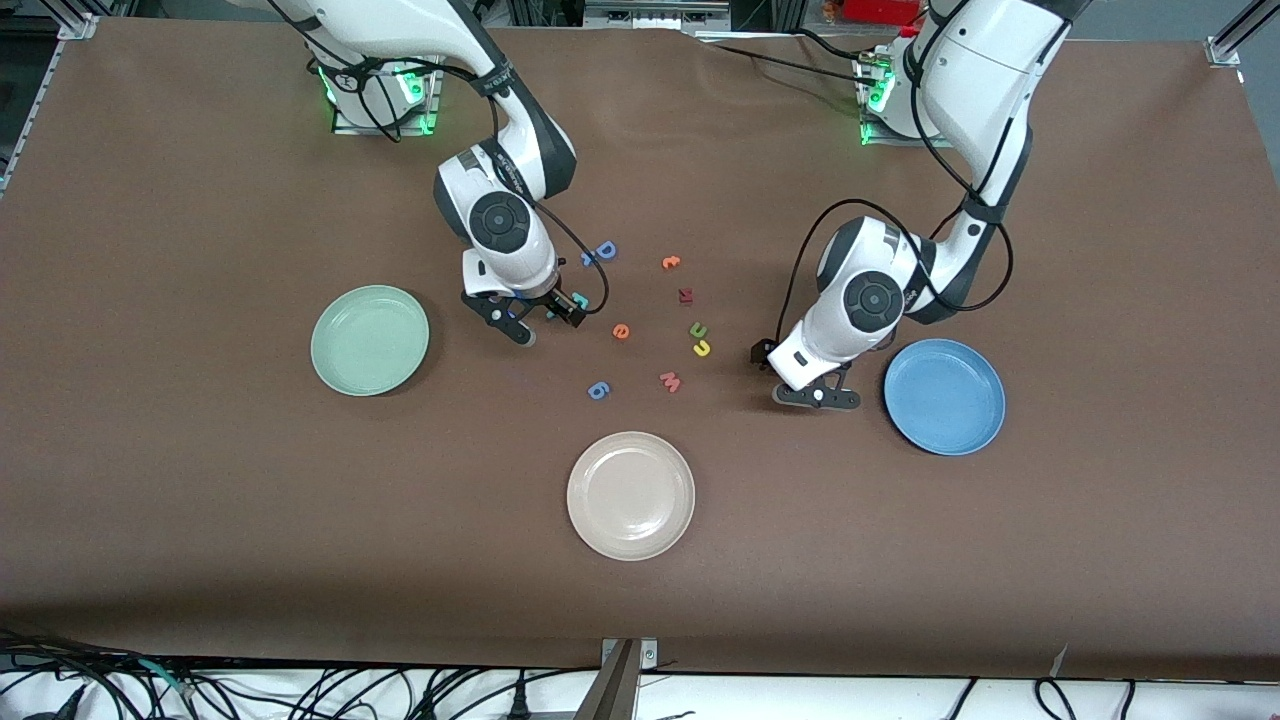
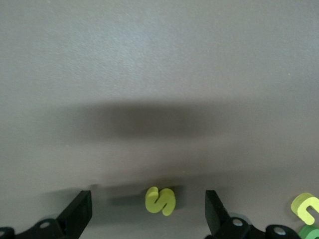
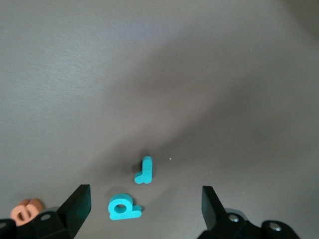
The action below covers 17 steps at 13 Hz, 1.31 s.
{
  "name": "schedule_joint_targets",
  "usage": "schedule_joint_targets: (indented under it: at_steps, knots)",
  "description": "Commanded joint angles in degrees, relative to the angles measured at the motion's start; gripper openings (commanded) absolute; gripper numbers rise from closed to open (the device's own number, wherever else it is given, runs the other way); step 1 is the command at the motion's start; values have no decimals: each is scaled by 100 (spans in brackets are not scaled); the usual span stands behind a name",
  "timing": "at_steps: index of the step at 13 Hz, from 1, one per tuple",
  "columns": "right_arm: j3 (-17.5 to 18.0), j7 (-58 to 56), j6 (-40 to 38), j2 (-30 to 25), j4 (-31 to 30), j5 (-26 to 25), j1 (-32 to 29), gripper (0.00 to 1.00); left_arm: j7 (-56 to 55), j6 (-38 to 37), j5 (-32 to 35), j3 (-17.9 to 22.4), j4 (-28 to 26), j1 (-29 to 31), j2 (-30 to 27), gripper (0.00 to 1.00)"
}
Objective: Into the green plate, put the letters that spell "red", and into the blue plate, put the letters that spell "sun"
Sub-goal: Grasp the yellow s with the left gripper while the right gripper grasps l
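A brown mat (image 1: 200, 500) covers the long table, where two white Franka arms stoop over a scatter of tiny foam letters between a green plate (image 1: 369, 340) toward the right arm's end and a blue plate (image 1: 944, 396) toward the left arm's end, both bare, with a beige plate (image 1: 630, 495) nearer the front camera. The right gripper (image 3: 142, 209), jaws wide open and holding nothing, hangs low over the teal "r" (image 3: 144, 170) and the teal "d" (image 3: 123, 207), the orange "e" (image 1: 621, 331) lying just beside them. The left gripper (image 2: 148, 211), equally wide and empty, brackets the yellow "s" (image 2: 160, 200), while the yellow "u" (image 1: 702, 348) and green "n" (image 1: 698, 329) sit near the middle of the mat. The letters look light, soft and thin, likely to squash or skid; a pinch across their flat edges, close to the mat, seems the surest hold. In the front view the right wrist hides most of the "r" and "d", and the left gripper hides the "s". A blue capital "D" (image 1: 605, 250) and a pink "w" (image 1: 670, 381) lie among the spares.
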Motion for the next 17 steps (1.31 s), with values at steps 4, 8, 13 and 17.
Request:
schedule_joint_targets:
  at_steps: [4, 8, 13, 17]
  knots:
    - [57, 130, 466, 46, -278, 85, -51, 93, -68, 223, -22, 38, -152, -168, -5, 92]
    - [65, 367, 1038, 258, -260, 94, -69, 84, -103, 214, 5, 47, -152, -177, -5, 58]
    - [127, 367, 1003, 249, -269, 129, -69, 60, -103, 205, 5, 47, -152, -168, -5, 28]
    - [232, 367, 986, 214, -260, 410, -60, 60, -94, -92, 5, 73, -65, -115, -136, 20]
